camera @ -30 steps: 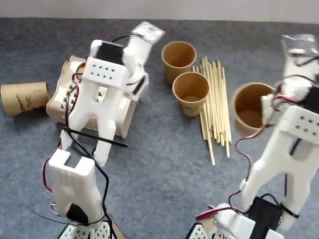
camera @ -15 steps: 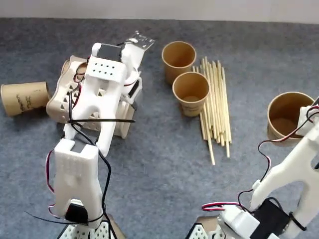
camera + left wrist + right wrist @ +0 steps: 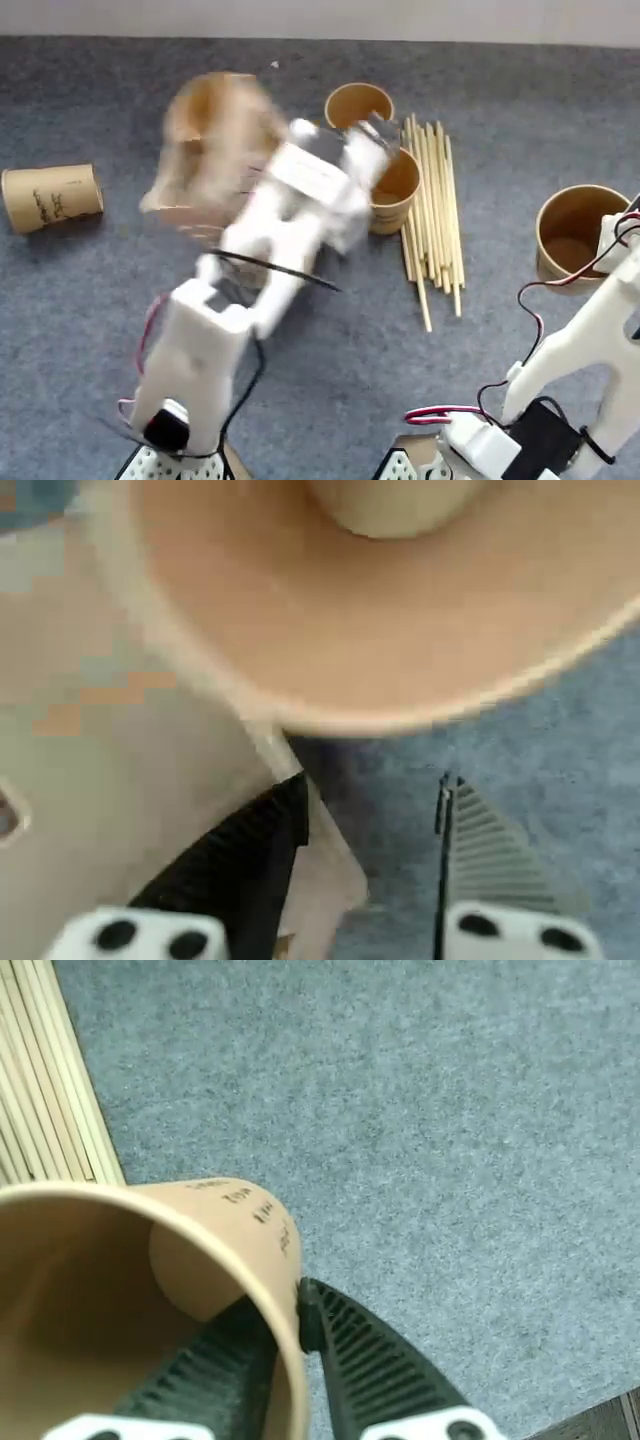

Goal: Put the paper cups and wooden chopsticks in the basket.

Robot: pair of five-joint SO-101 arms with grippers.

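Observation:
The pale basket [image 3: 205,140] is blurred at the upper left, beside my left arm. My left gripper [image 3: 367,138] hangs by two upright paper cups [image 3: 358,105] [image 3: 395,190]. In the left wrist view its jaws [image 3: 370,800] stand apart over carpet. The black finger [image 3: 270,840] lies against the basket wall [image 3: 120,800], below a cup's tan inside [image 3: 380,610]. Wooden chopsticks [image 3: 435,200] lie in a bundle right of the cups. My right gripper [image 3: 300,1325] is shut on the rim of a paper cup [image 3: 575,235] [image 3: 120,1260] at the right edge.
Another paper cup [image 3: 50,197] lies on its side at the far left. Grey carpet [image 3: 330,380] covers the table, with open room in front of the chopsticks [image 3: 40,1080]. Both arm bases stand at the near edge.
My left arm has swung right toward the upright cups, and the basket has shifted up and right with it. My right arm carried its cup to the right, then kept still.

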